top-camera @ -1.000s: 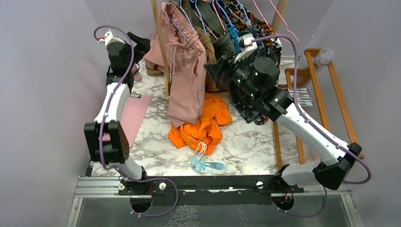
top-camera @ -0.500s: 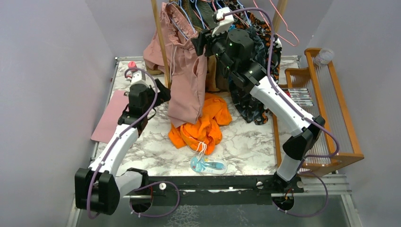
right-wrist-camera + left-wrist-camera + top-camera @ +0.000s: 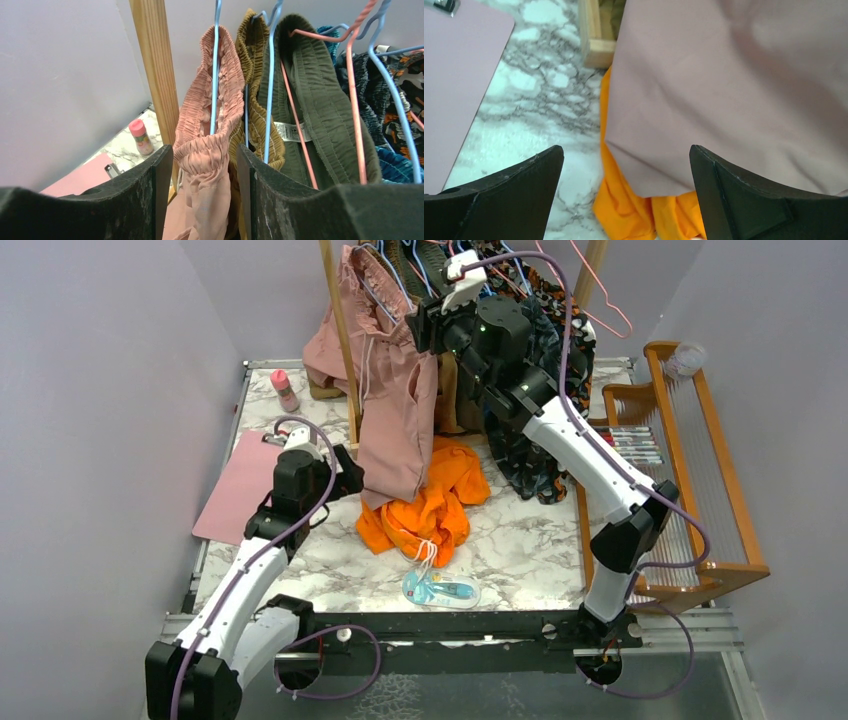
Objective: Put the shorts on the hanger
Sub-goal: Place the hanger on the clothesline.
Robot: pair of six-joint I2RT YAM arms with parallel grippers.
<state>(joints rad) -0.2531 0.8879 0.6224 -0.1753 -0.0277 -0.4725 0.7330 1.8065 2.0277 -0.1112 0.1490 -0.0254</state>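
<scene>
Dusty pink shorts [image 3: 194, 117] hang vertically on the light blue hanger [image 3: 215, 75] above the far edge of the table [image 3: 520, 540]. The right gripper [image 3: 204, 150] straddles their waistband, clamping unclear. The left gripper [image 3: 625, 150], wide apart, faces the hem.

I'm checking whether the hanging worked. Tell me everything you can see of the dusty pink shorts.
The shorts are dusty pink, soft fabric with a gathered elastic waistband and a pale drawstring. The waistband is threaded on the light blue hanger beside the wooden post; the legs hang down, hem over the orange shorts. The right gripper brackets the waistband; a firm pinch cannot be confirmed.
</scene>
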